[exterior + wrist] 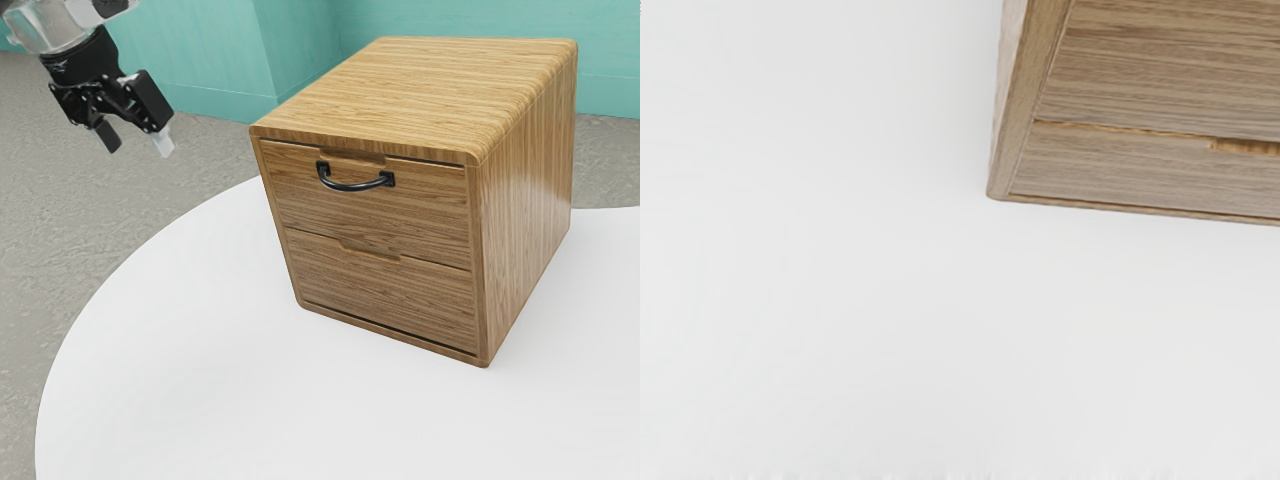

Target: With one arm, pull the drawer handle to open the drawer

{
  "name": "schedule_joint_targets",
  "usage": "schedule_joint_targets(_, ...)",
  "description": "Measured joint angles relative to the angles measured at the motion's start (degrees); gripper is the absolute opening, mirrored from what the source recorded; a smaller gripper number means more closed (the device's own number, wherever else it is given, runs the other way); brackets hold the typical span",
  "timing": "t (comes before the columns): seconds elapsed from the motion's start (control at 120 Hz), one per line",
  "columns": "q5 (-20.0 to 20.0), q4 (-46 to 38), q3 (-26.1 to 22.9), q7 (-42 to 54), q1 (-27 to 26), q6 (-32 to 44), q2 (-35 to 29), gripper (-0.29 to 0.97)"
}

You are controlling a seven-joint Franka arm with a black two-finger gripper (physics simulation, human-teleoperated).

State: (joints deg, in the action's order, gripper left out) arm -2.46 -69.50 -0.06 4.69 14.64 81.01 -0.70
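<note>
no readable text, labels, brands or numbers anywhere

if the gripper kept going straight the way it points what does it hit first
Most likely the white table, in front of the cabinet near its lower corner; the gripper points down at bare tabletop, not at the handle. Depth is unclear.

Cabinet [420, 90]: one, wooden
Drawers: two, an upper drawer [370, 210] and a lower drawer [385, 285]
Handle [355, 187]: one, black
Bench [250, 400]: one, white

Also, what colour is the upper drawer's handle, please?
Black: the curved drawer handle shows best in exterior view.
</note>
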Motion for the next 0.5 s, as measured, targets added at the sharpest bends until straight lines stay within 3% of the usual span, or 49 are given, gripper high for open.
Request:
schedule_joint_targets(0.317,3.13,-0.20,0.52,5.69,-0.54,-3.58,0.16,0.68)
schedule_joint_targets(0.425,-1.96,-3.16,-0.35,15.09,0.58,-0.49,0.40,0.68)
schedule_joint_targets(0.5,-2.33,-8.02,-0.02,20.30,-0.01,1.21,-2.45,0.68)
